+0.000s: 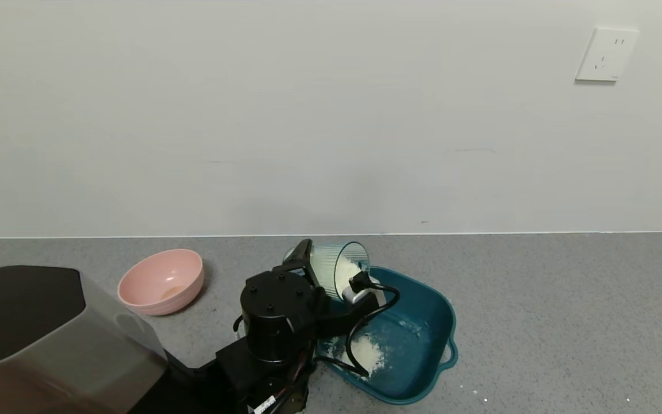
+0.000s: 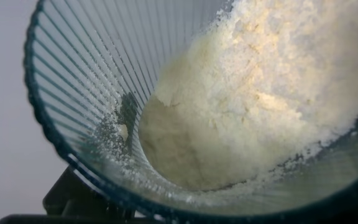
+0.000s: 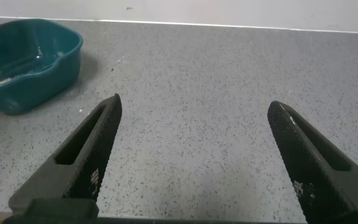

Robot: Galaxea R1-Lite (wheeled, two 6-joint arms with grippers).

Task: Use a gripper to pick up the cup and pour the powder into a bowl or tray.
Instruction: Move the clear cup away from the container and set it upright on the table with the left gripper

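Note:
My left gripper (image 1: 331, 275) is shut on the clear ribbed cup (image 1: 343, 260) and holds it tipped on its side, mouth over the far left corner of the dark teal basin (image 1: 447, 322). White powder (image 1: 350, 268) lies at the cup's lip. A clumpy heap of powder (image 1: 369, 348) lies on the basin floor below. In the left wrist view the cup's ribbed wall (image 2: 73, 93) fills the picture with powder (image 2: 260, 93) banked inside. My right gripper (image 3: 194, 104) is open and empty above the speckled grey surface, with the basin (image 3: 30, 68) off to its side.
A round pink bowl (image 1: 161, 282) sits left of the cup. The robot's grey and black body (image 1: 32, 333) fills the near left. A few white specks (image 1: 480, 394) lie on the surface right of the basin. A white wall with a socket (image 1: 607, 54) stands behind.

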